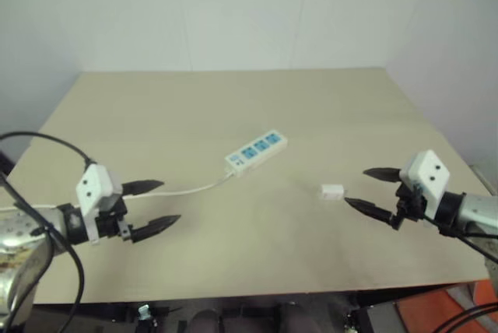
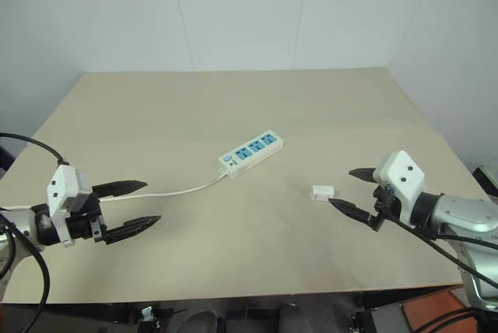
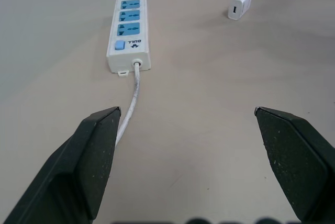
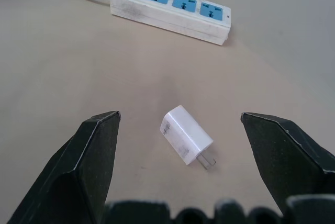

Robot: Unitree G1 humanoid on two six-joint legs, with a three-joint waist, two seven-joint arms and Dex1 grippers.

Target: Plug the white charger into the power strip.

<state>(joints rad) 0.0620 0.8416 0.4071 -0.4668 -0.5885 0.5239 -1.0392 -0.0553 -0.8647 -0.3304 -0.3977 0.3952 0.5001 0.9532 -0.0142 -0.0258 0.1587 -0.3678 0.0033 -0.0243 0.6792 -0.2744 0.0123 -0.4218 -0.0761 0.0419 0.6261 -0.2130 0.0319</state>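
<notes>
The right gripper (image 2: 348, 187) hangs released, its two black fingers spread wide and empty, just beside the white charger (image 2: 322, 191), which lies on its side on the counter (image 2: 233, 263) with its metal prongs bare. The left gripper (image 2: 145, 202) is likewise spread and empty, low over the white cord (image 2: 183, 190). That cord runs to the power strip (image 2: 250, 151), lying mid-counter, apart from the charger, its three blue sockets facing up.
</notes>
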